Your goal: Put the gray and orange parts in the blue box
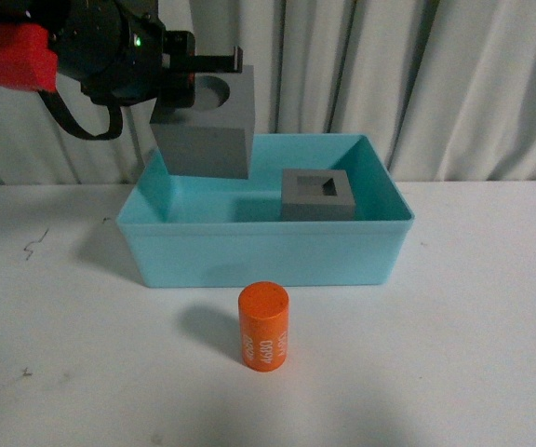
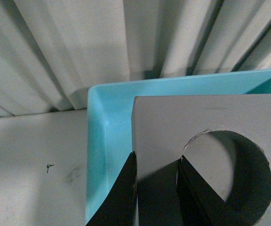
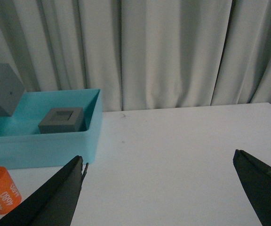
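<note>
Pincer [image 1: 218,73] on left clamps round-recess cube [image 1: 203,140] above blue box [image 1: 259,253].

The left arm [image 1: 110,56] runs off the upper left edge. The held cube [image 1: 203,140] hides part of the box's [image 1: 268,253] back wall. The cylinder's [image 1: 265,328] digits are small but readable.

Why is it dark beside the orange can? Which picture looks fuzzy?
Front view: the orange cylinder casts a soft shadow leftward on the white table. Left wrist view: the matte gray cube with a round recess is very close and slightly soft. Right wrist view: the right gripper's black fingers look blurry-edged.
</note>
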Robot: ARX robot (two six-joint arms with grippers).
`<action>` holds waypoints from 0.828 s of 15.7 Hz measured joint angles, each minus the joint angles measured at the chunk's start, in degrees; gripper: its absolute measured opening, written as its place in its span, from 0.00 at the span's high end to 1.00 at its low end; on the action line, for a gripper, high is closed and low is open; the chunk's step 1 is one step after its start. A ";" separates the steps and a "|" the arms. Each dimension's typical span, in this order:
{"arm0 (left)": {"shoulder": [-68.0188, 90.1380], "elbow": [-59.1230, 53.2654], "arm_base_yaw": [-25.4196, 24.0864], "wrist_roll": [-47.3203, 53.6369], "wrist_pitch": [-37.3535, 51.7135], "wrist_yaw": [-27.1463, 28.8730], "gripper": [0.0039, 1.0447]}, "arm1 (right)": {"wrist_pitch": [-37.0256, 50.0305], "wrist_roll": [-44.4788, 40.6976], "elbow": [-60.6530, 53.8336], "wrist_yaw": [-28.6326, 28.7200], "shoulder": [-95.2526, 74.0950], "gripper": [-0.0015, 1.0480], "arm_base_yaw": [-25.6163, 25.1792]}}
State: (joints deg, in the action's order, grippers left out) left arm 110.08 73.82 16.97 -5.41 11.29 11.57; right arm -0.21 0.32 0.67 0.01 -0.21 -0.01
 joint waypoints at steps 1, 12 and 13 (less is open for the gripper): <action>1.66 0.44 -0.31 1.44 0.76 0.66 0.82 | 0.00 0.00 0.00 -0.02 0.02 0.06 0.00; 12.39 4.37 -0.87 5.73 2.03 2.40 0.82 | 0.00 0.00 0.00 0.00 0.02 0.06 0.00; 12.61 4.59 -1.07 5.79 1.81 2.40 0.82 | 0.00 0.00 0.00 -0.02 0.00 0.06 0.00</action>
State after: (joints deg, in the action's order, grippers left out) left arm 122.69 78.41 15.90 0.38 13.10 13.98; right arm -0.21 0.32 0.67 -0.01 -0.21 -0.01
